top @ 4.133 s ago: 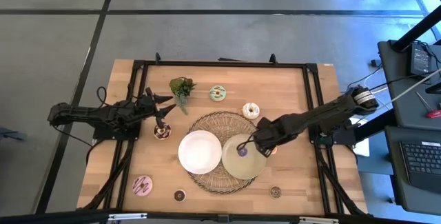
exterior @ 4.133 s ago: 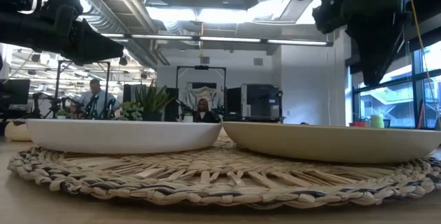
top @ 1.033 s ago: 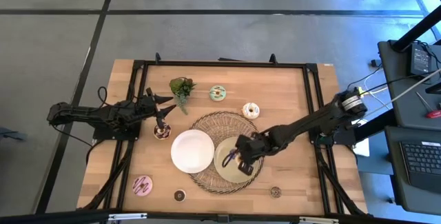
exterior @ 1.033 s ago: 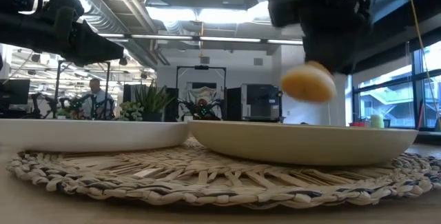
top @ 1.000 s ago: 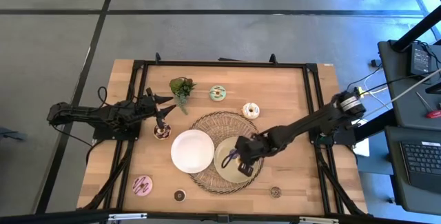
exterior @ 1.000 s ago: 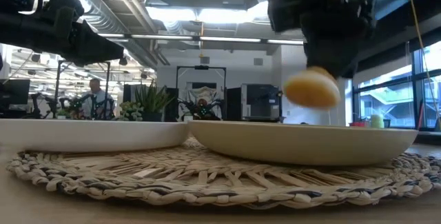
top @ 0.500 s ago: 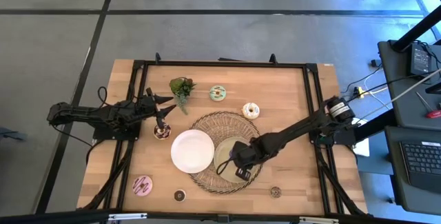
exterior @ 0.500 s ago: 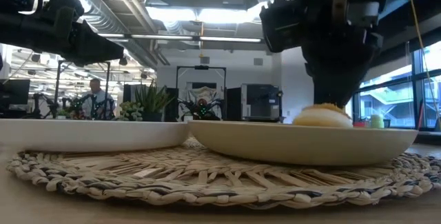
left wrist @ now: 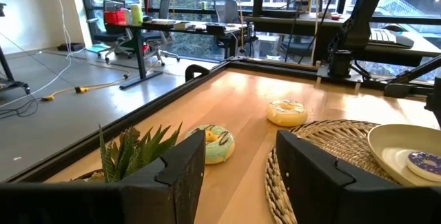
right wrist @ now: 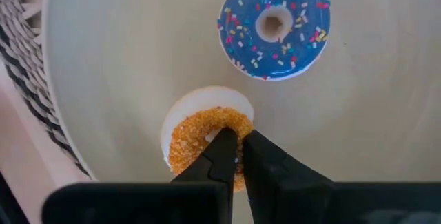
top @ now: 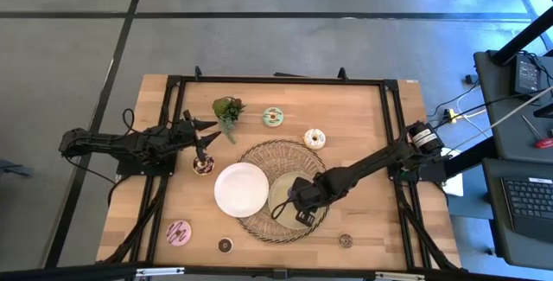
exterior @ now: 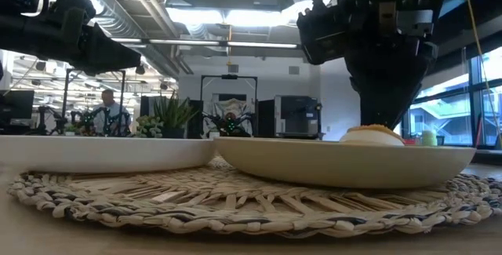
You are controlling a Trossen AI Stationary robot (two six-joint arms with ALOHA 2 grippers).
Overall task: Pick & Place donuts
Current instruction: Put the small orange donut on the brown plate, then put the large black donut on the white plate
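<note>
Right wrist view: right pincer [right wrist: 236, 148] pinching orange-crumbed donut [right wrist: 203, 138] on pale-green plate [right wrist: 124, 58], blue sprinkled donut [right wrist: 274, 25] just beside

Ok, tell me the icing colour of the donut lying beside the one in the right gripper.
Blue icing with mixed sprinkles on that donut, clearest in the right wrist view.

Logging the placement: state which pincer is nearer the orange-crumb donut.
Right. The right pincer grips the orange-crumb donut on the pale-green plate; the left pincer waits beyond the white plate.
</note>
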